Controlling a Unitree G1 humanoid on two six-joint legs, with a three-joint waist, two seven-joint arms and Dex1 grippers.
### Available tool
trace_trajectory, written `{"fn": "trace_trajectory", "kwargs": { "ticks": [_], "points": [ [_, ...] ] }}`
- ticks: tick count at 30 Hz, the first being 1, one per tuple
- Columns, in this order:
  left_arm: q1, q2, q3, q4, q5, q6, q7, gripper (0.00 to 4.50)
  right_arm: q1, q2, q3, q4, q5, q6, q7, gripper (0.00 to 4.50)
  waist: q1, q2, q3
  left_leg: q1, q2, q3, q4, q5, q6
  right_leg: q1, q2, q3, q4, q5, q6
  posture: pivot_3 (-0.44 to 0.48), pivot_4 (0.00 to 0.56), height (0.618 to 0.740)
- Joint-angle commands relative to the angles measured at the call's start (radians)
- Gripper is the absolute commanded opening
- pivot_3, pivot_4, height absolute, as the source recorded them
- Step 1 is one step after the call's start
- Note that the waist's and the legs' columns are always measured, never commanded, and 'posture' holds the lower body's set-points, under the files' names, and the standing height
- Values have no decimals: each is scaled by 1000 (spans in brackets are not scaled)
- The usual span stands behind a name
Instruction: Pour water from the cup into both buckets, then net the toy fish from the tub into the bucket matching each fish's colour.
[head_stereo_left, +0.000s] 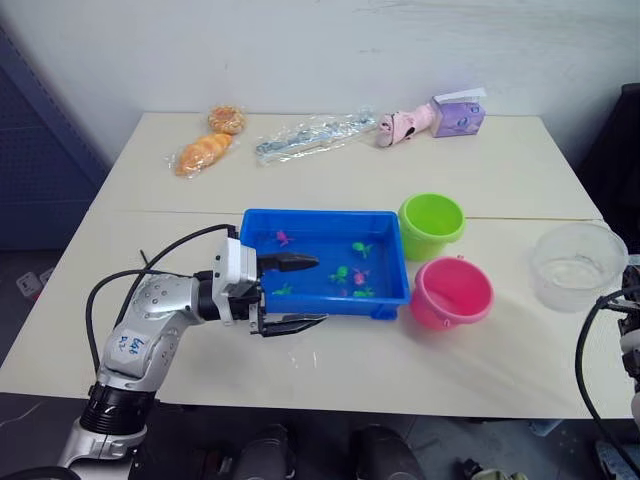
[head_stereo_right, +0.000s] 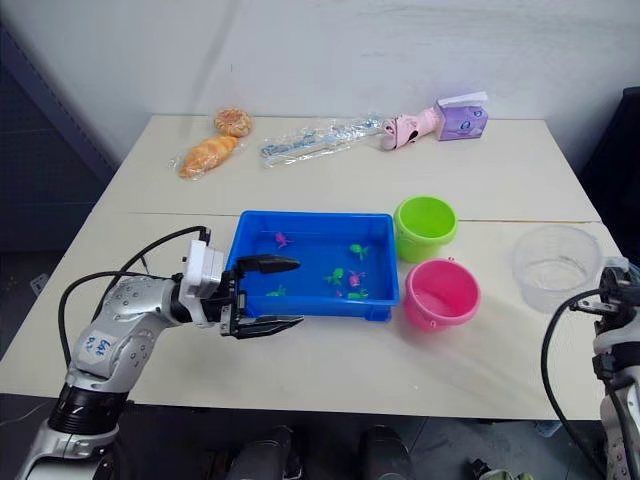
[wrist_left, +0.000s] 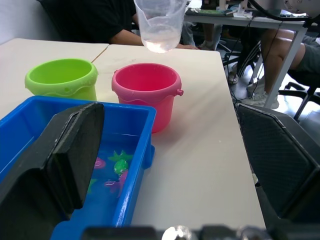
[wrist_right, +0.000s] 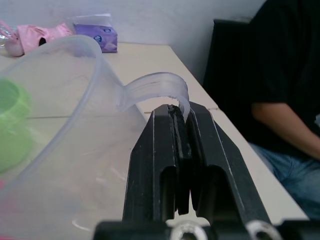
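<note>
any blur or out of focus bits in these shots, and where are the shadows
Left wrist view: the left gripper's fingers loom close and soft. Right wrist view: the cup wall blurs the green bucket behind it. Left eye view: soft shadow beside the pink bucket.

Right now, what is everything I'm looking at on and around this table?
Tub: one, bright blue, table middle, holding water.
Toy fish: several, green and pink, in the tub.
Green bucket: one, lime, beside the tub's far right corner.
Pink bucket: one, in front of the green bucket.
Cup: one, clear, at the table's right edge, its handle gripped.
Pastries: two, orange-brown, far left.
Clear wrapper: one, far middle.
Tissue box: one, purple, far right.
Pink toy: one, beside the box.
Person: one, black shirt, seated past the right edge.
Left gripper: jaws open, at the tub's near left corner.
Right gripper: jaws shut on the cup's handle.
</note>
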Motion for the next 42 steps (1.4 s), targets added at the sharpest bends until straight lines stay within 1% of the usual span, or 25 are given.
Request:
{"fn": "trace_trajectory", "kwargs": {
  "ticks": [1,4,8,14,21,29,42],
  "points": [
    [-19,-2,-4,-14,-5,-10,-12,4500,-12,-57,15,-65,-125,-42,18,89,1,0,0,0,0,0,0,0,0,0,0,0,0,0,0,0,150,740],
    [-23,-3,-9,-10,-6,-8,-17,4500,-27,-102,56,-71,-216,-56,43,89,3,-1,1,0,0,0,0,0,0,0,0,0,0,0,0,0,150,740],
    [-24,-9,-15,-12,-4,-7,-15,4500,-43,-127,85,-56,-291,-71,77,89,4,-1,1,0,0,0,0,0,0,0,0,0,0,0,1,0,150,740],
    [-22,-24,-16,-20,-9,2,-4,4500,-40,-151,128,-29,-404,-150,133,89,5,-2,1,0,0,0,0,0,0,0,0,0,-1,0,1,0,150,740],
    [-19,-28,-17,-28,-6,6,4,4500,-49,-144,135,-7,-480,-213,172,89,7,-2,1,0,0,0,0,0,-1,0,0,0,-1,0,1,0,150,740],
    [-24,-31,-14,-22,-2,3,9,4500,-49,-169,150,30,-592,-320,213,89,7,-2,1,0,0,0,0,0,-1,0,0,0,-1,0,1,0,150,740],
    [-24,-38,-12,-20,10,-4,17,4500,-67,-162,155,76,-704,-430,212,89,13,-2,1,0,0,0,1,1,-1,1,1,0,-1,0,1,0,150,740]
  ]
}}
